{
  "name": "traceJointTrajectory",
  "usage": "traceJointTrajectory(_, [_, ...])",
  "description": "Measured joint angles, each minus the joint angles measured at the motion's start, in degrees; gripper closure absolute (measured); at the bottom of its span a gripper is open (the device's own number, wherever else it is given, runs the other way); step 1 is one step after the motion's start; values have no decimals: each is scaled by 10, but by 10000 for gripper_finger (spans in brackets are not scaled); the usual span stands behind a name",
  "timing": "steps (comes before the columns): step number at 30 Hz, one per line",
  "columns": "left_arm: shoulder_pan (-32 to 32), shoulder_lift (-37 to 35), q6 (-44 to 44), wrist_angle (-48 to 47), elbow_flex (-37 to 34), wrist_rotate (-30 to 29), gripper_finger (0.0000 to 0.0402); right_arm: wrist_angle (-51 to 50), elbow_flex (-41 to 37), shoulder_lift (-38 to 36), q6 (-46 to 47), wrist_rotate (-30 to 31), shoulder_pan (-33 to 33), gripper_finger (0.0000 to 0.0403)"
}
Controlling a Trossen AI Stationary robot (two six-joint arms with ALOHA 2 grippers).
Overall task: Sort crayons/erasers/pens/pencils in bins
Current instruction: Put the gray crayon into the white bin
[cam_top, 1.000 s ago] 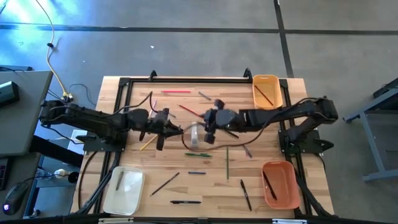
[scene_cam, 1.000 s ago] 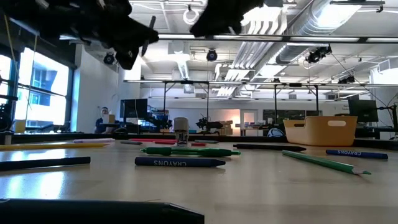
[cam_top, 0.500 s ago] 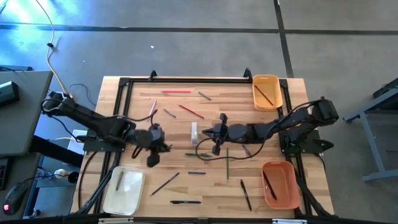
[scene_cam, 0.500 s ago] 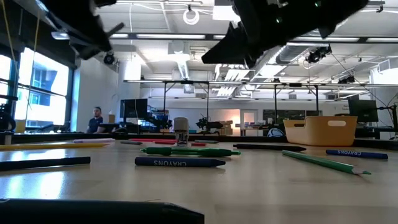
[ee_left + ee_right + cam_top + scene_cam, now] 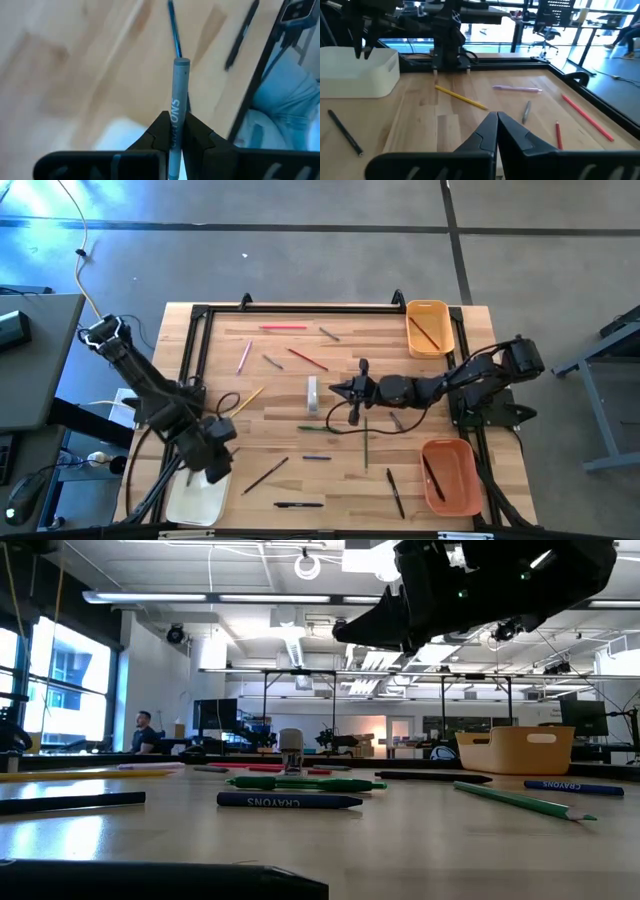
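My left gripper (image 5: 174, 131) is pinched on a grey crayon (image 5: 177, 102), which runs straight out ahead between my fingers, its long axis in line with them and its blunt round end pointing away from me. White lettering runs lengthwise along it; my fingers cover part of the word. From above, this gripper (image 5: 212, 463) hangs over the cream-white bin (image 5: 186, 502), and my own wrist hides all but one end of the crayon there. In my wrist view, a pale patch just beneath the fingertips is too blurred to name; beyond the crayon's tip lies a thin blue stick (image 5: 174, 30) and off to one side a dark pen (image 5: 241, 35), both smeared.

My right gripper (image 5: 497, 121) is closed with nothing between its fingers, poised over the middle of the table (image 5: 280, 380). Just ahead of it lie a yellow pencil (image 5: 461, 97), a pink stick (image 5: 517, 88) and red pencils (image 5: 586, 117).
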Motion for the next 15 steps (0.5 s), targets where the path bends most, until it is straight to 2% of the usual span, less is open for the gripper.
traceJointTrajectory(8, [-109,43,-200,-2,0,14,392,-2,0,0,-4,-17,-12,402])
traceJointTrajectory(15, [-185,85,-330,-2,0,35,392,-5,0,0,-5,-17,-12,403])
